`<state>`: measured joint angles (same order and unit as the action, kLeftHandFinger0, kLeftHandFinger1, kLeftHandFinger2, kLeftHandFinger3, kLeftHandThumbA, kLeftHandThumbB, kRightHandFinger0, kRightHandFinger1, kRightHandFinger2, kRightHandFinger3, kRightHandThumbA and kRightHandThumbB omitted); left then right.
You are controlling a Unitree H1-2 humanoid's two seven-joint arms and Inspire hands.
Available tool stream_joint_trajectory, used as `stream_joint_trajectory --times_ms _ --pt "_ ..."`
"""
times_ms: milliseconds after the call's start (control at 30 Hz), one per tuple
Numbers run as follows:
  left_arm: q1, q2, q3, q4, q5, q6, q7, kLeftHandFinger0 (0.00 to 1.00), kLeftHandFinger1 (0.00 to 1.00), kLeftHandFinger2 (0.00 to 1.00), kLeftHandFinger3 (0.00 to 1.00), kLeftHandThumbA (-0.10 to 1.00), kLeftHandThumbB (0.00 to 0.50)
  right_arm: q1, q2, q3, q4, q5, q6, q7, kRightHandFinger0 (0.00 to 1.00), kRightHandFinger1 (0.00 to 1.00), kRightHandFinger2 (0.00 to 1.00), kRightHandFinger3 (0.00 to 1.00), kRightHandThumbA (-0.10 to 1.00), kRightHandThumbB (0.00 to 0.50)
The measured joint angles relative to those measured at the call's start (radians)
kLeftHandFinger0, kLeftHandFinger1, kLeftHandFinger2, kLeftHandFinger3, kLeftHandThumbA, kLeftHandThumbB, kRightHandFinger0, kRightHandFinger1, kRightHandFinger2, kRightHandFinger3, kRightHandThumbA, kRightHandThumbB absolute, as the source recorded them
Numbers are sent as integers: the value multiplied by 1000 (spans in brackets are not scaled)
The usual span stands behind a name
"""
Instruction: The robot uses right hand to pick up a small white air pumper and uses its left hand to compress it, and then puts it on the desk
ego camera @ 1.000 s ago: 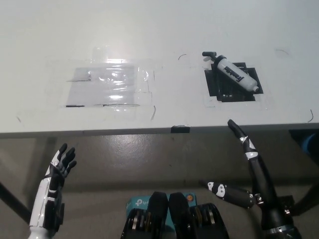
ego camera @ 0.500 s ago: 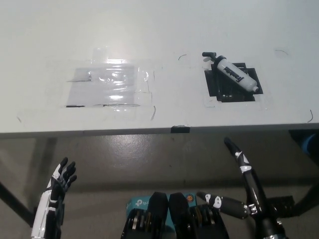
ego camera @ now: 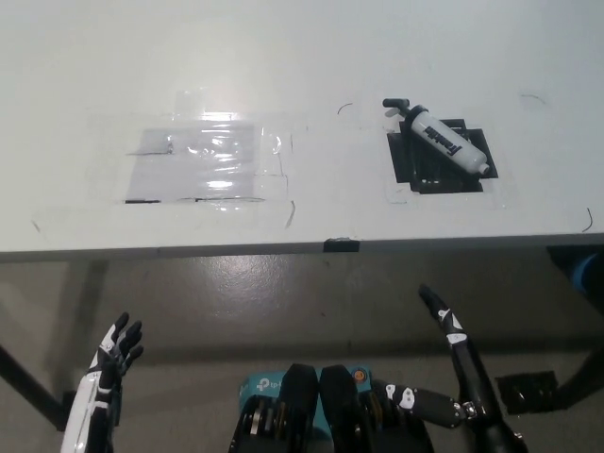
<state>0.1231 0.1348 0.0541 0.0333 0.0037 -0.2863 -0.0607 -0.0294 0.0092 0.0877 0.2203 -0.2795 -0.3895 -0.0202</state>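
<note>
While the pump [ego camera: 437, 139] lies on the surface [ego camera: 311, 66] at upper right, both hands, left [ego camera: 106, 370] and right [ego camera: 451, 363], sink lower, fingers spread, holding nothing, moving away from it.

Bright, even overhead light — glare on the taped patch [ego camera: 206, 162] — sharp focus.

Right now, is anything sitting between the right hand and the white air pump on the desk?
Nothing visible does. The right hand is open, below the desk's front edge. The air pump lies on a black patch, with only bare desk between. The left hand rests low, open.
</note>
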Motion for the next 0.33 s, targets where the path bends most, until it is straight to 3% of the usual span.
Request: stream_joint_trajectory --times_ms 333 --pt "-26 1 3 18 0 -3 0 1000 1000 1000 1000 1000 94 -20 -4 -2 8 31 0 -2 1000 1000 1000 1000 1000 233"
